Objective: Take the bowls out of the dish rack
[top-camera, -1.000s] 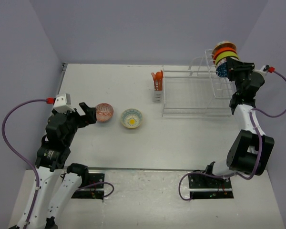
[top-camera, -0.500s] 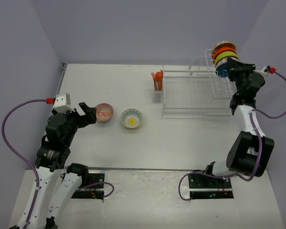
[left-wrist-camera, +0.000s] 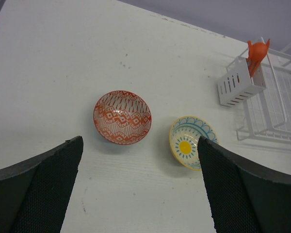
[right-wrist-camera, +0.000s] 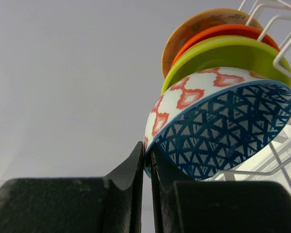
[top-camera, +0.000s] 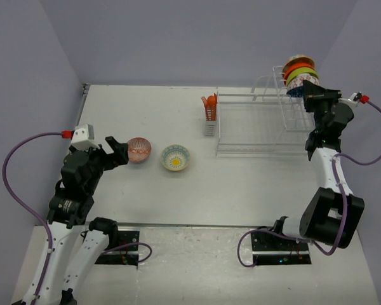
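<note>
My right gripper (top-camera: 303,94) is shut on the rim of the blue-patterned bowl (right-wrist-camera: 223,131), which stands on edge in the raised slotted part of the white dish rack (top-camera: 260,130). One finger is inside the rim and one outside (right-wrist-camera: 147,153). Behind it stand a lime-green bowl (right-wrist-camera: 228,53), an orange bowl (right-wrist-camera: 218,33) and a tan-backed bowl (right-wrist-camera: 196,26). A red-patterned bowl (left-wrist-camera: 122,117) and a cream bowl with a yellow centre (left-wrist-camera: 189,145) sit on the table. My left gripper (top-camera: 117,152) is open and empty, just left of the red-patterned bowl.
A white utensil caddy (top-camera: 209,117) holding an orange utensil hangs at the rack's left end. The rack's flat wire frame (left-wrist-camera: 276,107) lies to the right of the two table bowls. Walls close in the table at the left, back and right.
My right wrist has shifted slightly right and up at the rack, now gripping the blue-patterned bowl's rim. My left arm and the table bowls have not moved.
</note>
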`<state>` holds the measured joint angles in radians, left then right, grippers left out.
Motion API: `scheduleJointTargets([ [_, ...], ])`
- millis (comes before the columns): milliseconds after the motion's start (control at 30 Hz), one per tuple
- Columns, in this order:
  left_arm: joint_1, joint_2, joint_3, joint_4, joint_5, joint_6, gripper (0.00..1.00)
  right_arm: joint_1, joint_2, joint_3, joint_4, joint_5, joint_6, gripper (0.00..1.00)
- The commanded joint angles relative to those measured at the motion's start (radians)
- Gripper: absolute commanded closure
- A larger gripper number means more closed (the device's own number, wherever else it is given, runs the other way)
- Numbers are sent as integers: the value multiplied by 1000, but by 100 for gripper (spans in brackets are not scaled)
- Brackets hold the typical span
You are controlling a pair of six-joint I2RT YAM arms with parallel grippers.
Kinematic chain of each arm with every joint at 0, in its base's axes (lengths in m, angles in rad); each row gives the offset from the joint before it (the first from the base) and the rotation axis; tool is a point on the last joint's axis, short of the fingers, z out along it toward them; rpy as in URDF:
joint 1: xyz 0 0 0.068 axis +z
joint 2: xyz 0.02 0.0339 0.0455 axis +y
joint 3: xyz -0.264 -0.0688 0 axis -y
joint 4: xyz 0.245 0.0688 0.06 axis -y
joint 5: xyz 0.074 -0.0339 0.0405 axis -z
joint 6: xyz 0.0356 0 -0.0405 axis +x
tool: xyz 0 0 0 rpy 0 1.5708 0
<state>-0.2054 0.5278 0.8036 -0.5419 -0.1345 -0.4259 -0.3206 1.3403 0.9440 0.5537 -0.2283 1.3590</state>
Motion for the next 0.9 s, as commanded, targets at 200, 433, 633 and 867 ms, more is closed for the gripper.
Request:
scheduleJointTargets([
  [200, -5, 11, -4, 5, -14, 7, 0, 5, -164, 18, 95, -52, -32, 100],
  [433, -5, 17, -1, 3, -20, 7, 0, 12, -205, 53, 74, -132, -86, 100],
  [633, -5, 44, 17, -4, -20, 10, 0, 135, -347, 104, -81, -157, -409, 100],
  [867, -5, 132, 184, -52, 3, 30, 0, 391, -451, 171, -355, -267, -844, 100],
])
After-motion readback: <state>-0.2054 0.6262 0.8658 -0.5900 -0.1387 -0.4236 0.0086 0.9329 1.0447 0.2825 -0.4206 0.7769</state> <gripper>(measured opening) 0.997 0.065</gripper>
